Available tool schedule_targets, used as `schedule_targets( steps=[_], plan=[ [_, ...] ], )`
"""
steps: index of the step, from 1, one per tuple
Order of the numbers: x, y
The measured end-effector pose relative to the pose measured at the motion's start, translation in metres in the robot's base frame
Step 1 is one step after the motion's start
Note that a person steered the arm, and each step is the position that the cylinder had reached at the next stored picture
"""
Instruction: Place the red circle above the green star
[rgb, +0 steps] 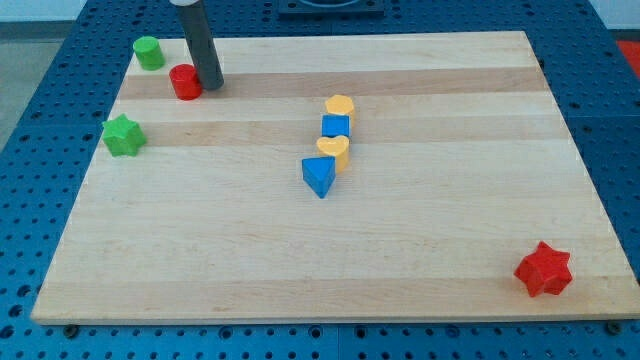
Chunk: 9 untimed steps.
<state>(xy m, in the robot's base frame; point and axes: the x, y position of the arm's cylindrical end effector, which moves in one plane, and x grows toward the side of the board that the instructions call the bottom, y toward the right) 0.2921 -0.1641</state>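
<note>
The red circle (185, 81) sits near the board's top left. The green star (123, 135) lies below it and to its left, near the left edge. My tip (211, 84) rests on the board right beside the red circle, on its right side, touching or nearly touching it. The dark rod rises from there to the view's top.
A green circle (149, 52) sits at the top left corner. In the middle stand a yellow hexagon (340, 107), a blue cube (336, 126), a yellow heart (334, 151) and a blue triangle (319, 176) in a line. A red star (543, 269) lies at the bottom right.
</note>
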Motion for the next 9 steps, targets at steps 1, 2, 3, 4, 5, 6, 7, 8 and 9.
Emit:
schedule_targets(
  steps=[1, 2, 3, 4, 5, 6, 7, 8, 9],
  plan=[
    [-0.006, 0.008],
    [-0.016, 0.000],
    [-0.026, -0.001],
    [-0.030, -0.014],
    [-0.021, -0.054],
    [-0.016, -0.083],
    [-0.016, -0.090],
    [-0.016, -0.091],
    [-0.013, -0.106]
  ],
)
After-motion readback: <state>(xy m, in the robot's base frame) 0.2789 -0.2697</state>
